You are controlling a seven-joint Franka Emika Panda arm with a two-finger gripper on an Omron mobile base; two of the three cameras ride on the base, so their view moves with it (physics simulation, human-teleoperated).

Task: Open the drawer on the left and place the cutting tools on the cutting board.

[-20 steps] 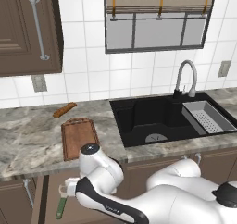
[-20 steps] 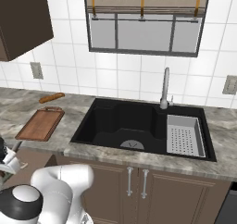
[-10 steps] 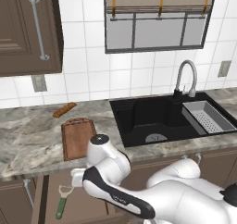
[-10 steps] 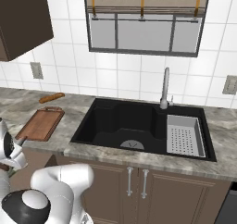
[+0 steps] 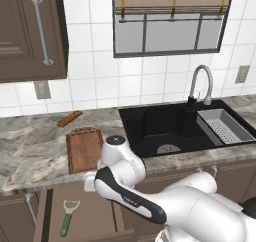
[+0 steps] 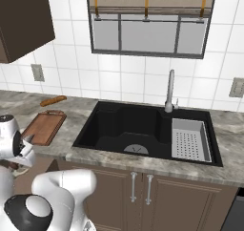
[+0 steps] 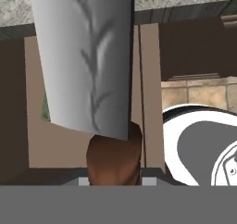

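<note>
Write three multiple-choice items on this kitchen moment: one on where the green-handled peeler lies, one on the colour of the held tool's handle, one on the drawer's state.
1. Where does the peeler lie?
A. On the cutting board
B. In the drawer
C. In the sink

2. What colour is the handle of the cleaver in the gripper?
A. Reddish-brown
B. Green
C. Black

3. What state is the drawer in?
A. Shut
B. Pulled out
C. Taken off and set on the counter

Answers:
1. B: the left base view shows it on the drawer floor, below the counter edge, while the cutting board bears no tool.
2. A: the hand view shows a reddish-brown handle under the pale grey blade, down between the finger tips.
3. B: its floor lies exposed in front of the counter in the left base view.
</note>
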